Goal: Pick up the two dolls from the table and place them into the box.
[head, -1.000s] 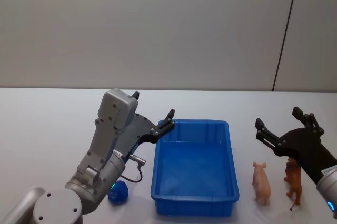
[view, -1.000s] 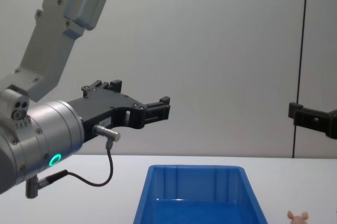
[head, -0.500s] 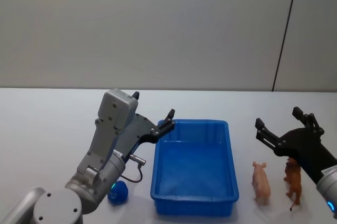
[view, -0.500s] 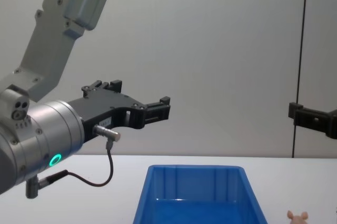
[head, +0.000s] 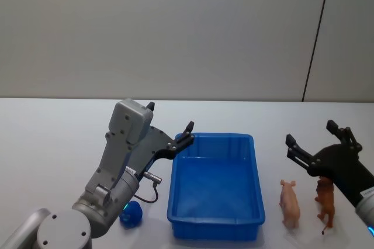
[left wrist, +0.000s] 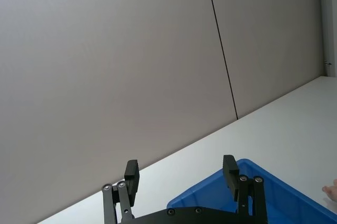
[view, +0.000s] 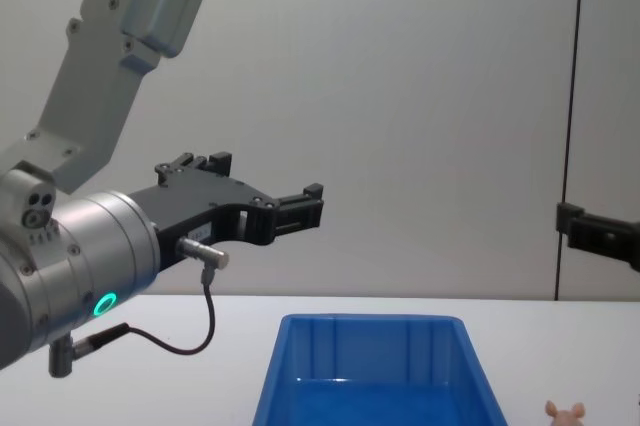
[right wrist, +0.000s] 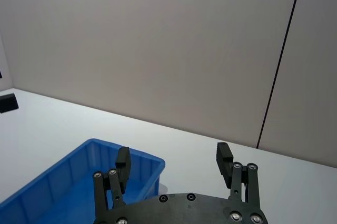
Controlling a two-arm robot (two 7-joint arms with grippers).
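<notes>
Grey wall panels behind; plain white tabletop [head: 52,144] carries everything. Bright blue rectangular plastic box [head: 213,137] sits centre, no doll inside yet. Left tool [left wrist: 180,169] hangs wide open by box's left rim, unmoved. Right tool [head: 310,133], fingers spread, has shifted slightly right and lower in last half-second; reads as start of approach. Below it, right of box: pale pink pig doll [head: 290,202], shaggy reddish-brown doll [head: 326,200] just beside, both standing, ungrasped.
</notes>
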